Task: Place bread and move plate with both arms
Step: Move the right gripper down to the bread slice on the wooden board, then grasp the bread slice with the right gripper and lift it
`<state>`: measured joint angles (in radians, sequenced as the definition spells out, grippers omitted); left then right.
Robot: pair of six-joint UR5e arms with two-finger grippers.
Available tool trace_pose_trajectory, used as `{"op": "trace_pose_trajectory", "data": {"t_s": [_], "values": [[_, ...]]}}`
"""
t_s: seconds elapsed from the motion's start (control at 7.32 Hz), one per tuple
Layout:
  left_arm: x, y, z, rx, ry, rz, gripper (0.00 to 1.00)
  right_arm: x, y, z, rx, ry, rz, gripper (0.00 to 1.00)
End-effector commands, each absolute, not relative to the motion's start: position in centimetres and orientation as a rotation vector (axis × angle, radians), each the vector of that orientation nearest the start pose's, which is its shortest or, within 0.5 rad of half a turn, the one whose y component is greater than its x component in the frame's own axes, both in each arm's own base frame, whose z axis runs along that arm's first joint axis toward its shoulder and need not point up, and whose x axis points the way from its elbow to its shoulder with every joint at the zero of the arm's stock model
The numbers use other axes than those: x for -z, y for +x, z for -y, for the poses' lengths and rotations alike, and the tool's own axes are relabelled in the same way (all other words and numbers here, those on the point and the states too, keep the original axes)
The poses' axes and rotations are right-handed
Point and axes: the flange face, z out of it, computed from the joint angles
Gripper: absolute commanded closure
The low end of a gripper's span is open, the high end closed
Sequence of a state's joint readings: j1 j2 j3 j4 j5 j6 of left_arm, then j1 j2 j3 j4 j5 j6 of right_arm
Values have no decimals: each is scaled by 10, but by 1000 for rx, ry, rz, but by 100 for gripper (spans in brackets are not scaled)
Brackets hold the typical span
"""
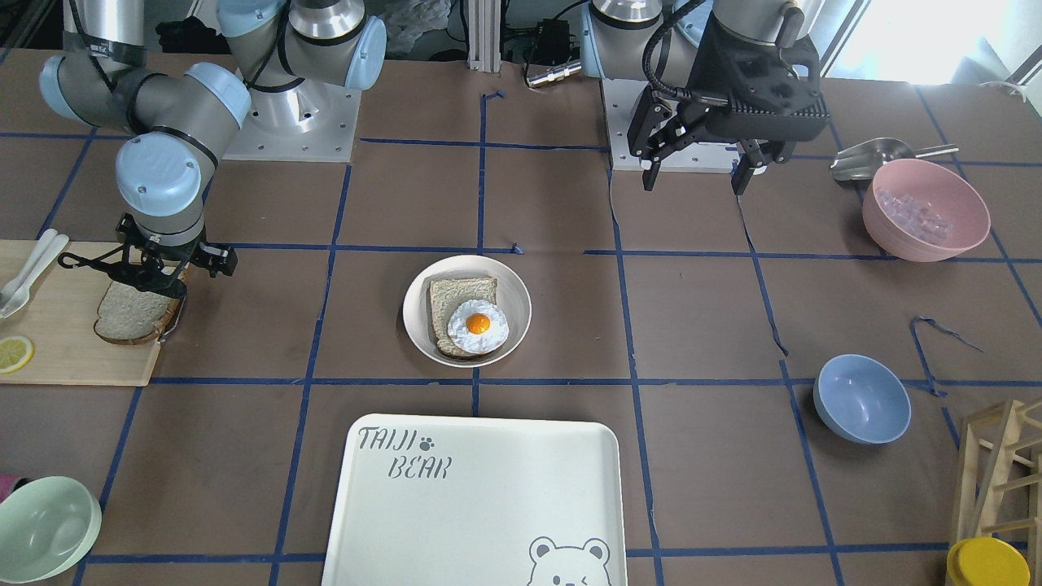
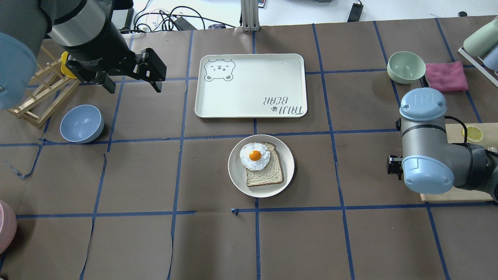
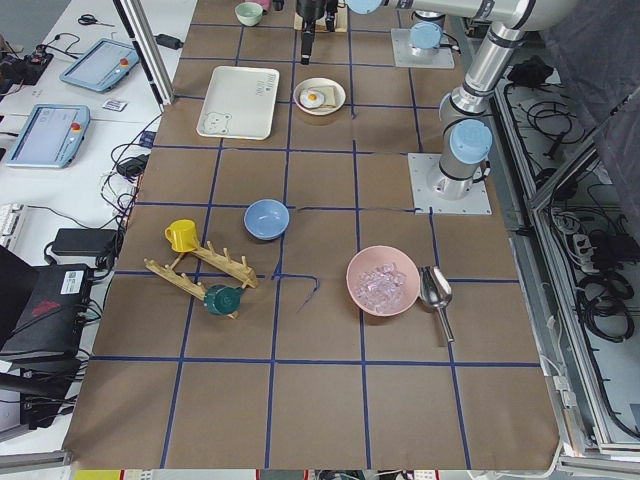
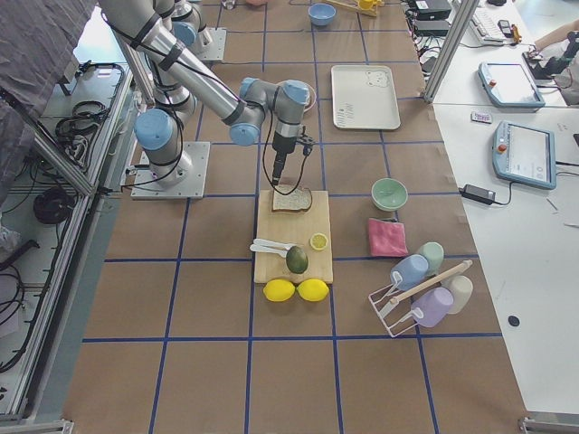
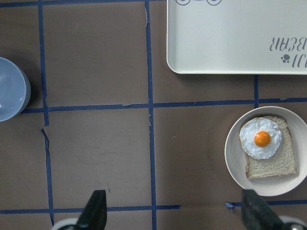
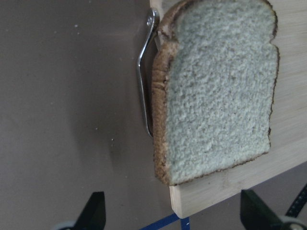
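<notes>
- Hanging right above the bread (image 1: 134, 317), the right gripper (image 1: 155, 273) had its jaws spread wide with nothing between them. The slice lay flat below, at the edge of the cutting board (image 1: 73, 358).
- Seen from the right wrist, the bread (image 6: 216, 91) ran lengthwise from its flat bottom to its rounded top, across the line joining the two fingers. By my reading, a closing grip would take it across the narrower width. It also sat somewhat to one side of the gap's middle.
- The right arm was by far the nearer one. The left gripper (image 1: 700, 175) hung well apart over bare table, its jaws likewise spread and empty.
- The plate (image 1: 419, 325) stood mid-table between the two arms, just beside the tray (image 1: 488, 505), and already held the slice with the egg (image 1: 478, 325).
- The front view hid part of the bread behind the gripper, while the wrist view showed the whole slice and a metal handle (image 6: 143, 72) along the board's edge.
- The overhead view showed neither the bread nor the fingers, since the arm covered them. The right-side view seemed to show the fingertips just clear of the slice.
</notes>
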<state>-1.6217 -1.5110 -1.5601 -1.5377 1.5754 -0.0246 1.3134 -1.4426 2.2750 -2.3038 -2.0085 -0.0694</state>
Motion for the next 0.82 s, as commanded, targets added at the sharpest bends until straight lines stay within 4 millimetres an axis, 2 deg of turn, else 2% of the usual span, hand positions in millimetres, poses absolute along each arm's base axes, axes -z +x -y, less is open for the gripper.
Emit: {"op": "trace_pose_trajectory", "data": {"t_s": [0.0,0.27,0.68], "values": [[-526,-157,468,162,41,-3136,0,-185,-19,424,-240,304,-3560,1],[-526,-157,468,162,41,-3136,0,-170,-21,432,-225,200,-3570,7],[-526,-157,468,161,41,-3136,0,-171,-30,431,-288,59,-3579,55]]}}
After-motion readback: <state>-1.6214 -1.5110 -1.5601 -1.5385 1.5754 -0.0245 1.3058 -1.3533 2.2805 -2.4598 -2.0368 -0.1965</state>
